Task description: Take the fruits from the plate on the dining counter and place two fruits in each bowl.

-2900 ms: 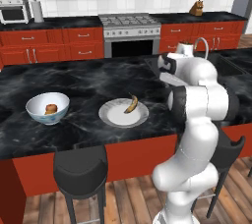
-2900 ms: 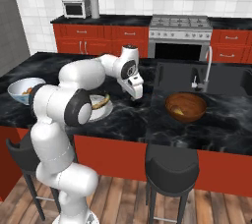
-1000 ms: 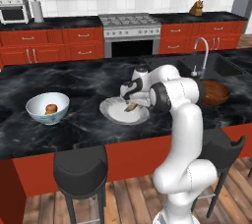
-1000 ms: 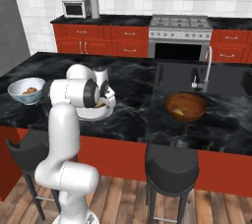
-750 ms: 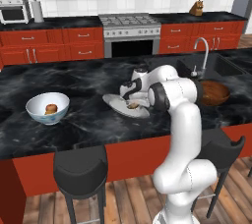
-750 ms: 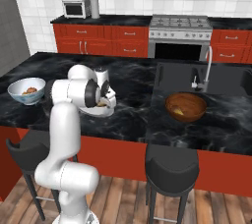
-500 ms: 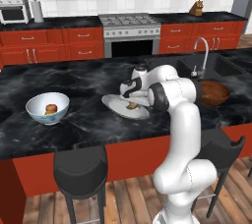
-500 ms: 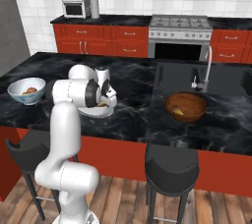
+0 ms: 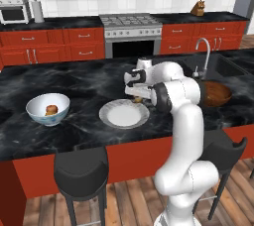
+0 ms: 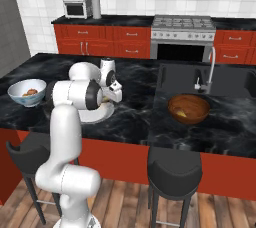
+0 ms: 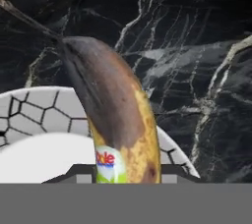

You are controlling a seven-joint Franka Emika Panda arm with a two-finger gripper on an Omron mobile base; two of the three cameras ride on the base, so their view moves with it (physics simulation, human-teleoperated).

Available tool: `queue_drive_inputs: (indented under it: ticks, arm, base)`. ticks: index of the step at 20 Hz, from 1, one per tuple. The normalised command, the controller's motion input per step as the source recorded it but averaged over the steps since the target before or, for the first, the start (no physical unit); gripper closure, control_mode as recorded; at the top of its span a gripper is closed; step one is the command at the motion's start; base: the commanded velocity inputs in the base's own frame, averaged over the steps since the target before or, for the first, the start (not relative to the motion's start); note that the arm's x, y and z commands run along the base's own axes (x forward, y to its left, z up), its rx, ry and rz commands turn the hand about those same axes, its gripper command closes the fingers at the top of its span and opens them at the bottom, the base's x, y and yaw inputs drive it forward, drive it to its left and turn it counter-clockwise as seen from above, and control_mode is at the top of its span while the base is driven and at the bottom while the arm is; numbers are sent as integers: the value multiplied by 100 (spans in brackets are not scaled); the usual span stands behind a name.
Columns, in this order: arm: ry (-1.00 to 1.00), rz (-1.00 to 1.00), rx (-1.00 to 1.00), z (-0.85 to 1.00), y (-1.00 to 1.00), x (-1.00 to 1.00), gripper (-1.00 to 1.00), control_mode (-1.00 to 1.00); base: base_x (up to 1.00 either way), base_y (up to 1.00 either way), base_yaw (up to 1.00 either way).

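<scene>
On worktop [image 9: 74, 84], at far right rim of plate [image 9: 124, 115]: end effector [image 9: 137, 96] closed on banana [image 11: 118, 125], just above plate edge. Banana light, soft, bruisable, curved; mid-body hold looks best, gentle squeeze. Hand view alone gives brown peel and sticker. Left base view gives bowl [image 9: 47, 109] with two fruits [image 9: 50, 109], well apart to left.

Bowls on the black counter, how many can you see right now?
2. A white bowl sits toward the counter's left end, left of the plate, holding two fruits. A brown wooden bowl sits near the sink faucet. None appear hidden.
</scene>
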Motion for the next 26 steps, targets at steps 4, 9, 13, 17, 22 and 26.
queue_drive_inputs:
  ticks: [4, 9, 13, 17, 22, 26]
  arm:
    - [-5, 7, 0, 61, -73, -55, 100, -100]
    - [0, 0, 0, 42, -97, -52, 100, -100]
    - [-1, 0, 0, 26, -99, -33, 100, -100]
    - [0, 1, 0, 25, -100, -25, 100, -100]
    - [0, 1, 0, 19, -99, -17, 100, -100]
    - [0, 2, 0, 8, -96, -7, 100, -100]
  base:
    - [0, 0, 0]
    - [0, 0, 0]
    - [0, 0, 0]
    - [0, 0, 0]
    - [0, 0, 0]
    - [0, 0, 0]
